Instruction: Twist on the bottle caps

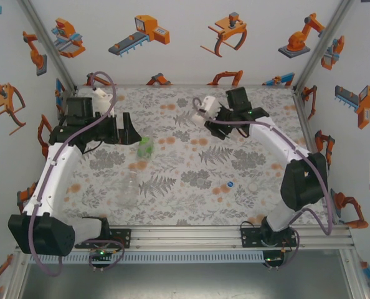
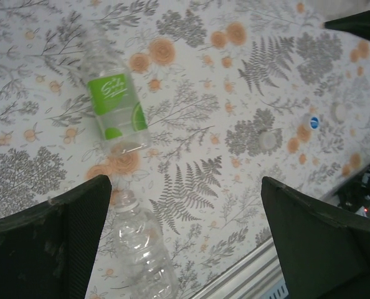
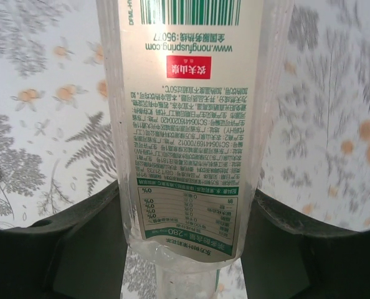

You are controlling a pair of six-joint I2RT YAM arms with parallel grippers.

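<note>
We are looking first at the slim clear bottle with the white label (image 3: pixel 191 156). The dark, matte fingers (image 3: pixel 54 249) of the right gripper (image 3: pixel 188 249) are pinching it on both sides, and its smooth label is showing dense printed text and a barcode. In the top view this bottle (image 1: pixel 202 109) is sitting at about 12 o'clock from the table's centre. The right arm is rising from its base at 5 o'clock, bending at the elbow and reaching toward 11 o'clock.

The green-label bottle (image 2: pixel 113 106) is lying on its side at 9 o'clock. The plain ribbed bottle (image 2: pixel 141 249) is lying at 8 o'clock, its neck near the other's end. The blue cap (image 2: pixel 314 122) and white cap (image 2: pixel 269 139), both small round discs, are resting near each other at 4 o'clock.

The left gripper (image 1: pixel 132 129) is hovering at 10 o'clock with its fingers spread wide around nothing, above the flower-and-fern patterned table (image 1: pixel 191 205).
</note>
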